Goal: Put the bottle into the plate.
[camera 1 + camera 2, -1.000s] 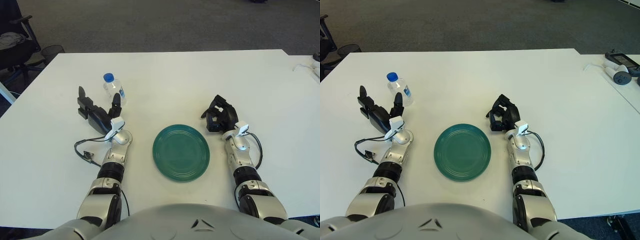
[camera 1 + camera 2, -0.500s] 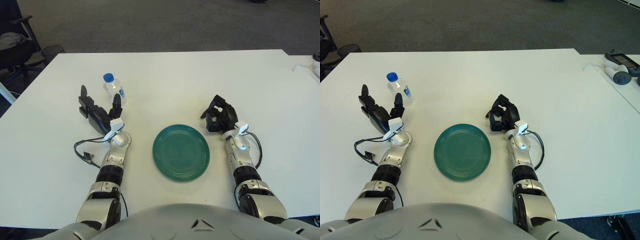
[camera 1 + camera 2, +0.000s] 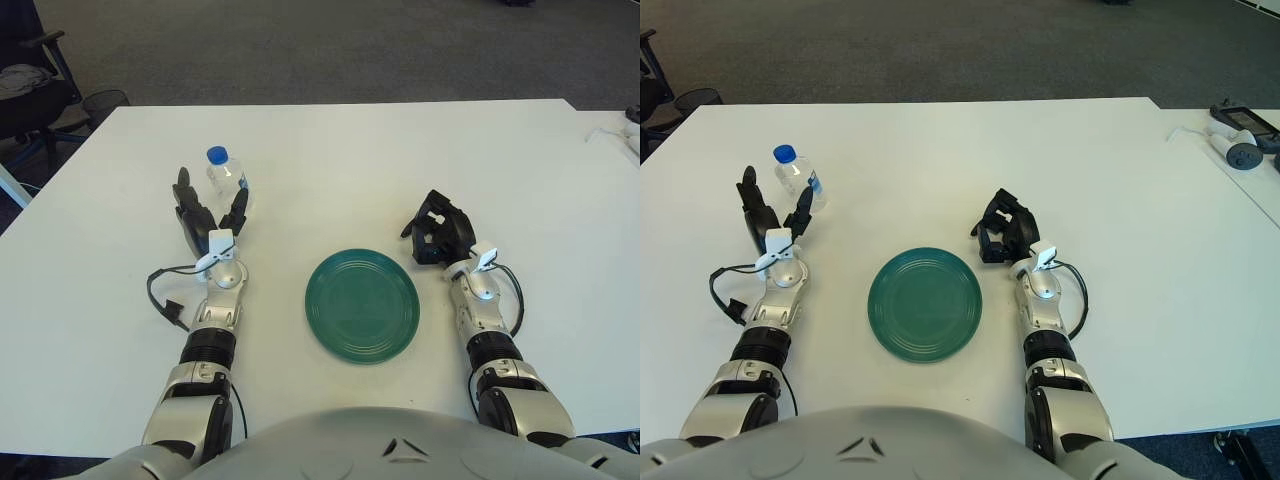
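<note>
While the bottle (image 3: 226,177) stands upright on the white desk (image 3: 360,150), well apart from the green plate (image 3: 362,304), no grasp has been made. The left robot hand (image 3: 208,215) is positioned just in front of the bottle with its fingers (image 3: 184,196) spread apart and raised, nothing being held between them; this opening is judged to be set so that the bottle body can be received between the fingers. The right robot hand (image 3: 438,232) is parked beside the plate's right rim with its fingers curled together on nothing, clear of the plate so that the placing area is not obstructed. The plate is kept bare and centred between both arms. The transfer is judged to be at the approach stage, with closing on the bottle not yet done.
</note>
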`<state>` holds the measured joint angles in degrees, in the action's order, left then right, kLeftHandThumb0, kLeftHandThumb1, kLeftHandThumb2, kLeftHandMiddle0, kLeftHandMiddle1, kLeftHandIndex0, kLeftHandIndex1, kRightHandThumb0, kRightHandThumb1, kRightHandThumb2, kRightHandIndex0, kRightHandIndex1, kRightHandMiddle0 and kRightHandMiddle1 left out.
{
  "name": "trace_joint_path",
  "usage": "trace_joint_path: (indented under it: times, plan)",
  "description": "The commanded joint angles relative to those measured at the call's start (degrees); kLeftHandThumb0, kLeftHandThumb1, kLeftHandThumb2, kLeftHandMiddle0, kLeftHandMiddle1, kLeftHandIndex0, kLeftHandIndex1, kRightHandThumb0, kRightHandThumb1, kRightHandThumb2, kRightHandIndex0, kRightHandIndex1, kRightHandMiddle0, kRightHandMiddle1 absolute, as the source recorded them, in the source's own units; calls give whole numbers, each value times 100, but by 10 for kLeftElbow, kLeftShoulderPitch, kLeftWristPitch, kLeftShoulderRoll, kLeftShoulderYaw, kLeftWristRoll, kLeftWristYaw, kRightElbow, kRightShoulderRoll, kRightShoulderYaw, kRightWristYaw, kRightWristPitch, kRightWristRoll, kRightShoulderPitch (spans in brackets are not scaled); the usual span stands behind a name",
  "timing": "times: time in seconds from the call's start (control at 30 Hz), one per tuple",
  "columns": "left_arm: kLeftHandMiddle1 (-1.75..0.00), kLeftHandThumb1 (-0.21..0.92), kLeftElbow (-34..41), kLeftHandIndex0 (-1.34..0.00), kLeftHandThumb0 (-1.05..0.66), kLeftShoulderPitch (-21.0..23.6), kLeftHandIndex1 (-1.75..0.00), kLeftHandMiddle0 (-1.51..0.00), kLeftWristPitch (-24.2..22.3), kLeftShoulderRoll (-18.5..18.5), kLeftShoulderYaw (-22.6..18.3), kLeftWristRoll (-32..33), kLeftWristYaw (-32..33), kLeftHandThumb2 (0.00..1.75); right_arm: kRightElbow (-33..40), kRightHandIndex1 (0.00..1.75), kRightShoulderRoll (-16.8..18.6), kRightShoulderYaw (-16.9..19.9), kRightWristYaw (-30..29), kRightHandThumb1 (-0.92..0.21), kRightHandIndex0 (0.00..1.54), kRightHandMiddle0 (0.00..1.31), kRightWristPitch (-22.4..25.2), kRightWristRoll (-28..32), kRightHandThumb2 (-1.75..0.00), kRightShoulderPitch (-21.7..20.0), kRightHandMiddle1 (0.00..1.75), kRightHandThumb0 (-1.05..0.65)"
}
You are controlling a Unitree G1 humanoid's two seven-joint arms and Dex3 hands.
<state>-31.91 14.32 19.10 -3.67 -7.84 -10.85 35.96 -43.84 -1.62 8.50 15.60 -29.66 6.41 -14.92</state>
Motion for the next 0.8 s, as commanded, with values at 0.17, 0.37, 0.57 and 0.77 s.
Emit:
trace_joint_path:
  times: [0.17,0.37,0.57,0.77]
  plan:
    - [-14,85,-75,0,-105,57,-27,0,4,-27,-18,25,-38,8,-73,129,25,-4,1,-14,89,60,65,8,-137,81,175,0]
    - [-12,84,-134,0,-105,83,-28,-1,10,-35,-25,26,-33,8,-72,128,27,-3,-2,-13,90,61,64,9,-139,81,175,0]
    - [-14,85,-152,0,-105,92,-29,-3,4,-38,-21,10,1,9,-69,127,26,-2,4,-12,90,62,67,12,-139,84,175,0]
    - [-24,86,-167,0,-105,96,-29,0,9,-40,-19,2,22,8,-65,128,26,-2,4,-13,90,61,69,12,-139,87,175,0]
